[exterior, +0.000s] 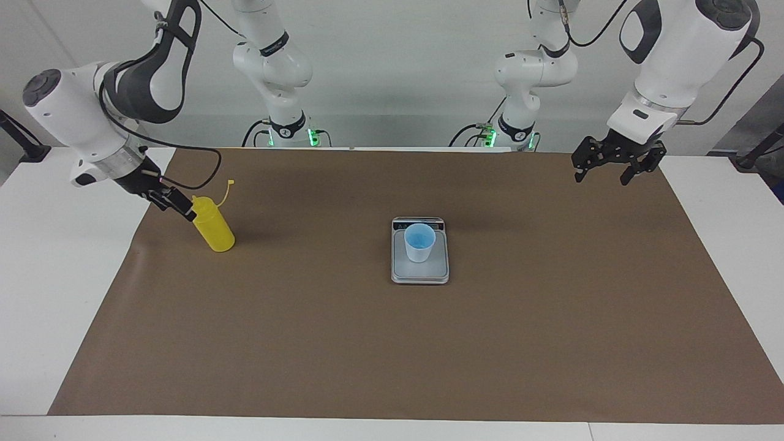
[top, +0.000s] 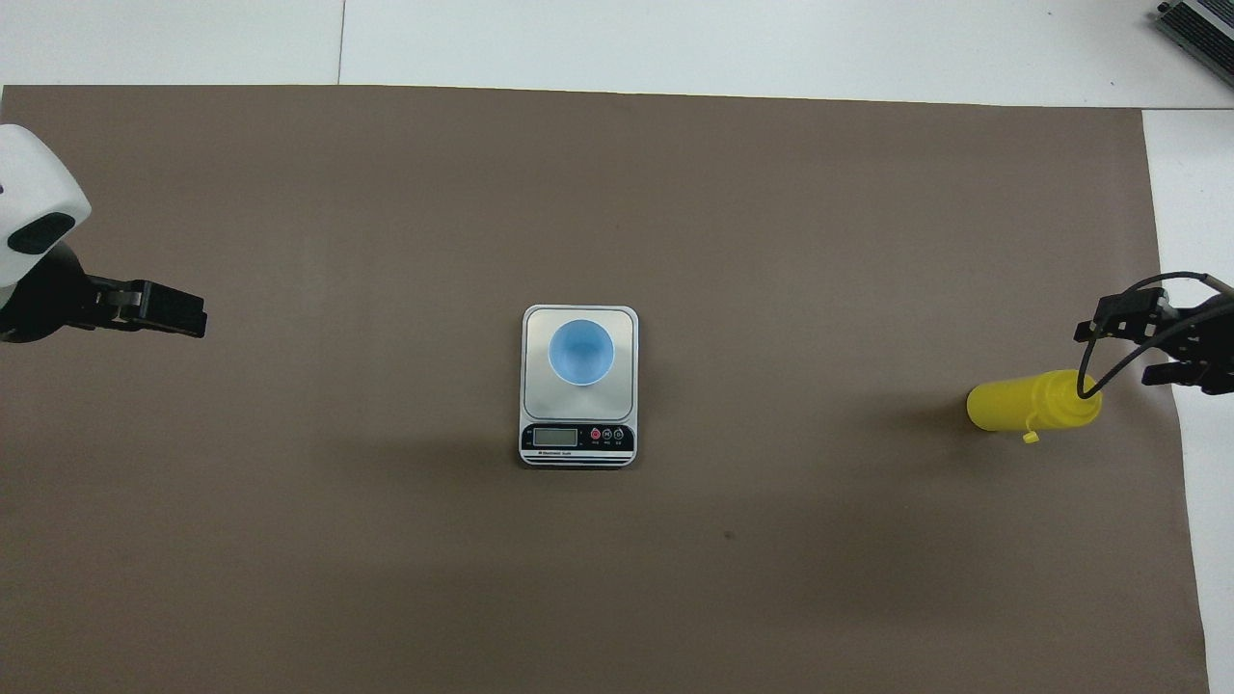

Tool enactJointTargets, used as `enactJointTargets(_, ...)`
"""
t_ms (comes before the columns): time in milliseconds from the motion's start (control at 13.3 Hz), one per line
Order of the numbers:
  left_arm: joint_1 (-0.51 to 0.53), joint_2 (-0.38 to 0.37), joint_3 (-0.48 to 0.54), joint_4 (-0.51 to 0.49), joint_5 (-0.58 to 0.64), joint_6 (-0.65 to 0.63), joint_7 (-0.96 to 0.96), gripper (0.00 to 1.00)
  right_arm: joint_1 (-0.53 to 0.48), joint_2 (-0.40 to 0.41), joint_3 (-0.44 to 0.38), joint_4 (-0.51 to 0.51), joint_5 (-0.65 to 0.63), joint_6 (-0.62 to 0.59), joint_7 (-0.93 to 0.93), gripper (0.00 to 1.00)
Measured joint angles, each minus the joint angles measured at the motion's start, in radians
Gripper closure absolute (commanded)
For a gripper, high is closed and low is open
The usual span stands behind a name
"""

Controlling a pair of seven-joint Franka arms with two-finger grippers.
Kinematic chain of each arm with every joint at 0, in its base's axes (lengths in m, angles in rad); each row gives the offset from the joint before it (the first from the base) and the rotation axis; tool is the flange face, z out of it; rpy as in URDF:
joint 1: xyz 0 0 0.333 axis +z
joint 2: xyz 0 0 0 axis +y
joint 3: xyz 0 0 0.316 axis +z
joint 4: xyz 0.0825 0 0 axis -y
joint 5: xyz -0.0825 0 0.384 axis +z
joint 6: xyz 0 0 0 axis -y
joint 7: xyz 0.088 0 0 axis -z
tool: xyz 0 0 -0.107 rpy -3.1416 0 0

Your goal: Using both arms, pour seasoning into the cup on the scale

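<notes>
The yellow seasoning bottle (exterior: 214, 229) (top: 1027, 405) stands upright on the brown mat toward the right arm's end of the table, its tethered cap (exterior: 230, 183) hanging loose. My right gripper (exterior: 176, 204) (top: 1133, 347) hovers open close beside the bottle's top and holds nothing. The light blue cup (exterior: 419, 242) (top: 581, 352) sits upright on the silver scale (exterior: 422, 274) (top: 536, 390) at the table's middle, with the display strip toward the robots. Over the mat's edge at the left arm's end, my left gripper (exterior: 603, 175) (top: 178, 318) waits open and empty.
A brown mat (exterior: 392, 343) covers most of the white table (exterior: 37, 294). A black cable loop (top: 1123, 318) hangs off the right gripper near the bottle's top. A grey device (top: 1195, 29) lies at the table corner farthest from the robots, at the right arm's end.
</notes>
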Motion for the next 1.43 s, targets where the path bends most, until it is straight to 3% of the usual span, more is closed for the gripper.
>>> enactJointTargets(603, 0.000, 0.000, 0.000, 0.000, 0.000, 0.000, 0.000, 0.00, 0.006, -0.142, 0.213, 0.003, -0.139, -0.031, -0.009, 0.00)
enactJointTargets(1433, 0.000, 0.000, 0.000, 0.000, 0.000, 0.000, 0.000, 0.00, 0.001, -0.124, 0.222, 0.055, -0.161, -0.029, -0.004, 0.00)
